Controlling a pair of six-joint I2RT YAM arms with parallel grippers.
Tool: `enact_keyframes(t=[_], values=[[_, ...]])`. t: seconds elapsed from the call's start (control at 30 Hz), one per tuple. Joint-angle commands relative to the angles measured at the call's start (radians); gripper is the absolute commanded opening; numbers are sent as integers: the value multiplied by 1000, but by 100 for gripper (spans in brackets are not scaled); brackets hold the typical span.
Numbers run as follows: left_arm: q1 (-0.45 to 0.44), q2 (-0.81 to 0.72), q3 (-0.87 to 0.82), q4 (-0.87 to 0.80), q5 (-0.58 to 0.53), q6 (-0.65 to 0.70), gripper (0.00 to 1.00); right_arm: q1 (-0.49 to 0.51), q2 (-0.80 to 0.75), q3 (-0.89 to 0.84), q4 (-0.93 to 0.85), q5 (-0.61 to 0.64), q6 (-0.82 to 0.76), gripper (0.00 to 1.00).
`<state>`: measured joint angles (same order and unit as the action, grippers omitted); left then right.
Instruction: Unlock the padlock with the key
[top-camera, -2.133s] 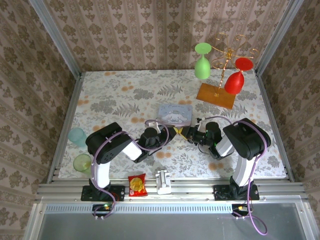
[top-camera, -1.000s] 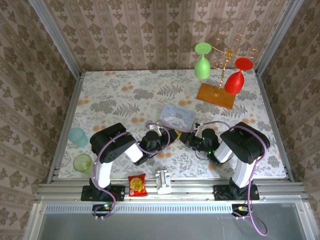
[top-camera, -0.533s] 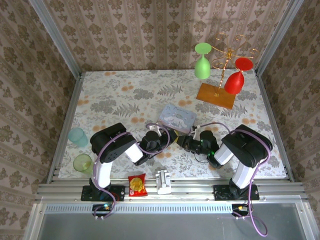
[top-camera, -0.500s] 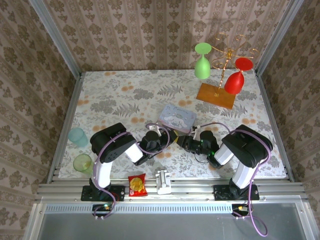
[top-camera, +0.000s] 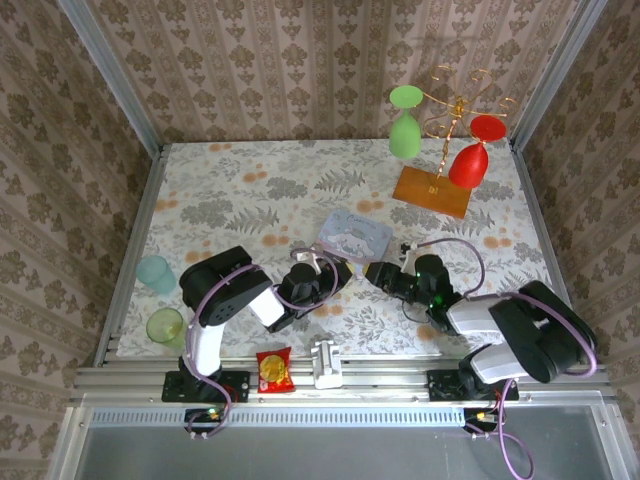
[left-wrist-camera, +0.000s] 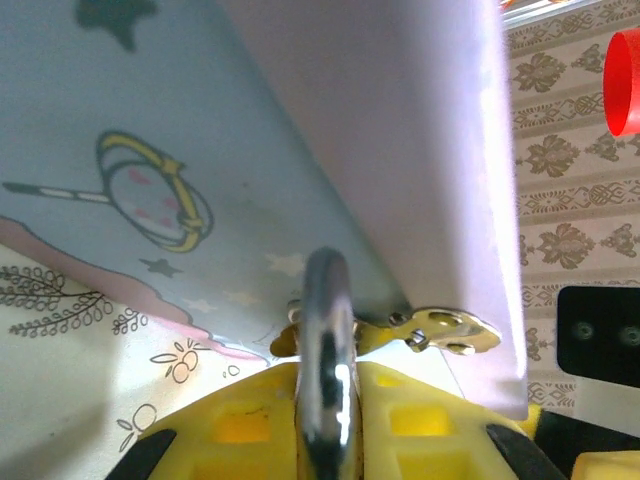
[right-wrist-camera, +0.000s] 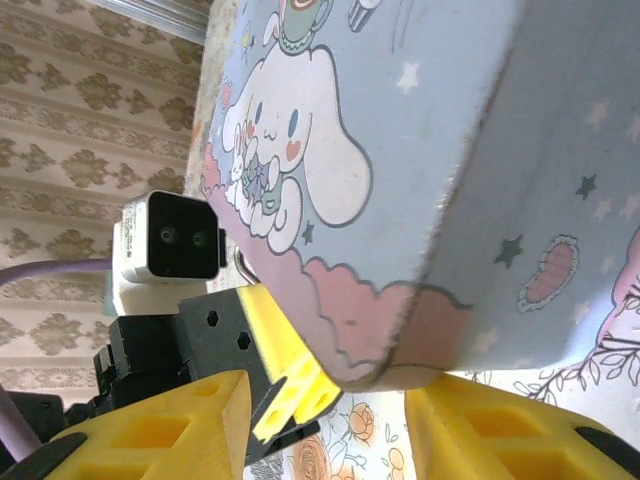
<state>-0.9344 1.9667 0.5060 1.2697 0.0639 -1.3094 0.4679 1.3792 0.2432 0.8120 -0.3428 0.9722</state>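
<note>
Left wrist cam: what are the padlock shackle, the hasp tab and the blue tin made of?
Padlock shackle: polished steel or chrome plating, by its mirror highlights. Hasp tab: shiny brass-coloured stamped sheet, possibly plated. Blue tin: probably thin printed sheet metal, satin; cartoon print, crisp folded edge.

tin (top-camera: 354, 234): pale blue, pink band low down, white long-eared cartoon figure, small dark stars
tin latch (left-wrist-camera: 440, 330): brass gold
padlock (left-wrist-camera: 328, 370): shiny silver shackle
left gripper fingers (left-wrist-camera: 240, 425): bright yellow
right gripper fingers (right-wrist-camera: 160, 430): bright yellow
tablecloth (top-camera: 240, 190): white, grey leaves, orange blooms
walls (top-camera: 300, 60): beige with brown damask stripes
hanging glasses: a green glass (top-camera: 404, 135), a red glass (top-camera: 468, 165)
rack (top-camera: 432, 190): gold wire, orange base
cups: a pale teal cup (top-camera: 154, 272), a yellow-green cup (top-camera: 165, 325)
sachet (top-camera: 273, 372): red and yellow
</note>
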Motion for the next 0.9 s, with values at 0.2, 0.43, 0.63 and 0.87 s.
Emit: enact_keyframes(t=[0.2, 0.43, 0.63, 0.87], values=[[-6, -78, -5, 35, 59, -41, 3, -70, -12, 86, -222, 78, -206, 45], [-7, -35, 16, 37, 98, -77, 3, -52, 93, 108, -71, -124, -257, 30], [-5, -48, 16, 37, 86, -77, 2, -28, 63, 25, -68, -22, -194, 32], [-5, -40, 19, 40, 106, -88, 0, -31, 141, 83, 0, -178, -215, 33]])
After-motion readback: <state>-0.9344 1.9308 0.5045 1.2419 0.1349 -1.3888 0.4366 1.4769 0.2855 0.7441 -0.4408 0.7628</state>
